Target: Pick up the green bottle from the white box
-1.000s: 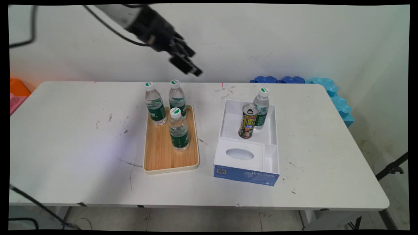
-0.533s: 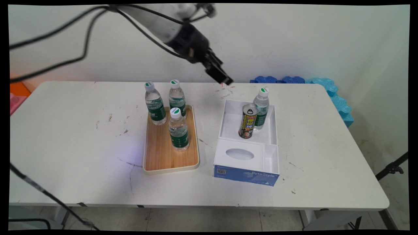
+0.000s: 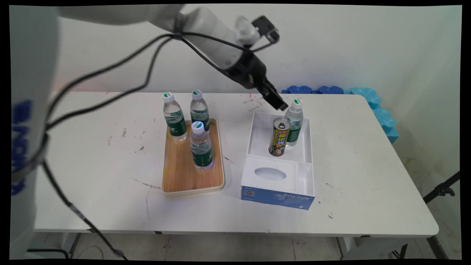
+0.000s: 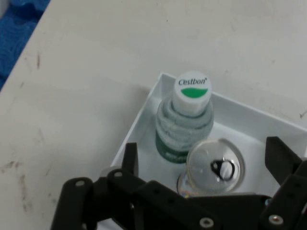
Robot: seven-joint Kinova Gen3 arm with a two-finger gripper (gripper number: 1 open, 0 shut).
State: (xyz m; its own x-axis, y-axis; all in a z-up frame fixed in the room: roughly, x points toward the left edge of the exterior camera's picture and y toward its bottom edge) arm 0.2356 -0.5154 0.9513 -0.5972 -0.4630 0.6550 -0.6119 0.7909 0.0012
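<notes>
My tool [image 3: 280, 106] hangs above the far compartment of the white box [image 3: 306, 147], and I will place everything else against that box. Over the last second the tool has travelled from high over the wooden tray [image 3: 180, 173] to the left of the box, across and downward, so it is now just beside the cap of the water bottle in the box [image 3: 294, 121]. In the hand view the tool [image 4: 204, 160] stands released, one finger [image 4: 130, 158] to one side and the other to the far side, with nothing between them; the bottle's white and green cap [image 4: 192, 91] and the top of the can [image 4: 216, 167] sit in the gap below. The can [image 3: 279, 136] stands upright in the box's far compartment, just in front of the bottle, and I cannot tell whether the two touch. The near part of the box holds a white insert with an oval hollow. On the tray left of the box stand three more water bottles [image 3: 201, 145], upright, unmoved. Nothing on the counter [image 3: 92, 147] has shifted; only the arm has come across, so the bottle and can in the box are now the things nearest my tool.
</notes>
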